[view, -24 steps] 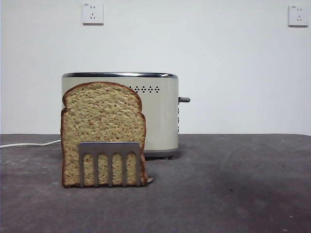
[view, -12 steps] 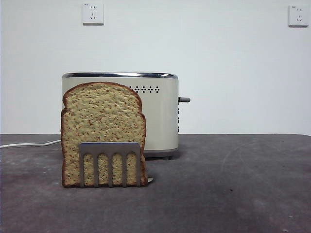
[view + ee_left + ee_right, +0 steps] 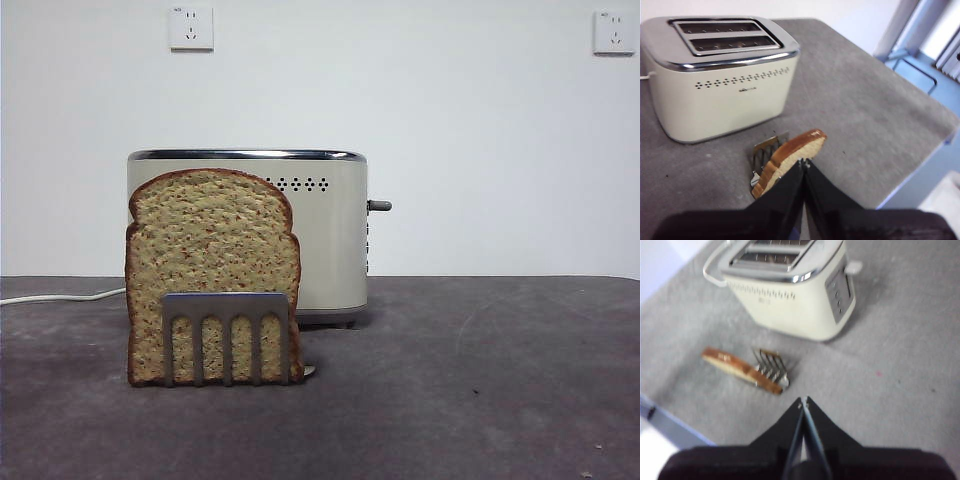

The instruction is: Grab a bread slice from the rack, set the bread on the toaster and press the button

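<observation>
1. A large tan wholegrain slice of bread (image 3: 212,262) with a dark brown crust and a domed top stands upright in a small brushed-steel rack (image 3: 226,337) on a dark grey desk (image 3: 480,380).
2. The rack's comb-like front of flat prongs covers the lower part of the slice; the slice rises far above it.
3. Just behind the bread stands a boxy cream-beige two-slot toaster (image 3: 330,235) with a chrome top rim and a row of small dark holes. The slice is nearly as tall as the toaster.
4. A small dark grey button (image 3: 379,206) sticks out sideways from the toaster's narrow side.
5. A white cable (image 3: 60,296) lies on the desk beside the toaster.
6. Both toaster slots look empty from above.
7. The left gripper (image 3: 803,163) hovers high above the desk, well away from the bread, its two black jaws pressed together, holding nothing.
8. The right gripper (image 3: 803,401) hangs above bare desk, apart from the rack and toaster, jaws also closed together and empty.
</observation>
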Motion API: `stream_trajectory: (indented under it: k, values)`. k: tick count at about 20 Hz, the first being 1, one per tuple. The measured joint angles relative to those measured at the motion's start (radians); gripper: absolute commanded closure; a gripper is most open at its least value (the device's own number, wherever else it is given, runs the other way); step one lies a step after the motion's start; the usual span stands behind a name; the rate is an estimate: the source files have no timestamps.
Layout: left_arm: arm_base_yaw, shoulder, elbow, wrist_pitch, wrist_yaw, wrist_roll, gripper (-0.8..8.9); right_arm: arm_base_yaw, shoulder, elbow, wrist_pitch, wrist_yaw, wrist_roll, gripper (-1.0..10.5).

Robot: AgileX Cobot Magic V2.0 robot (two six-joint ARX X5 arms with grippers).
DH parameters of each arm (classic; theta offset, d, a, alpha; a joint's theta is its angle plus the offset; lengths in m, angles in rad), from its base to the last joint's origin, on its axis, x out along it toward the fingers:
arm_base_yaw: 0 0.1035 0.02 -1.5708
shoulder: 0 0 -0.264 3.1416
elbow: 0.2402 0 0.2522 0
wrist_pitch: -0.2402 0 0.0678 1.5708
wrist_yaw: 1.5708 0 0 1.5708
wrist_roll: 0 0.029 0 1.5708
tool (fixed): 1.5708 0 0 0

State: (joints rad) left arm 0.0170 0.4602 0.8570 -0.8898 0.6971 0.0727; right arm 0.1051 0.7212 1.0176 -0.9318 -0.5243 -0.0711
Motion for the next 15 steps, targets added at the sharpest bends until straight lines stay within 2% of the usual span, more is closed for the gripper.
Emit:
stream_trajectory:
  k: [4,8,9,11,12,15]
  values:
    - [-0.014,0.029,0.062,-0.079,0.007,0.075,8.22,0.000,0.014,0.026,-0.075,0.000,-0.064,9.6]
    - [-0.017,0.029,0.067,-0.111,0.009,0.124,8.02,0.000,0.014,0.026,-0.075,0.000,-0.087,9.6]
    - [-0.017,0.029,0.067,-0.111,0.009,0.128,7.10,0.000,0.014,0.026,-0.074,0.000,-0.087,9.6]
    - [-0.021,0.034,0.067,-0.076,0.008,0.129,2.73,0.000,0.014,0.026,-0.075,0.000,-0.087,9.6]
    - [-0.031,0.041,0.067,-0.049,0.008,0.130,1.78,0.000,0.014,0.026,-0.074,0.000,-0.087,9.6]
    - [-0.089,0.080,0.067,0.001,0.008,0.145,1.82,0.000,0.014,0.026,-0.075,0.000,-0.087,9.6]
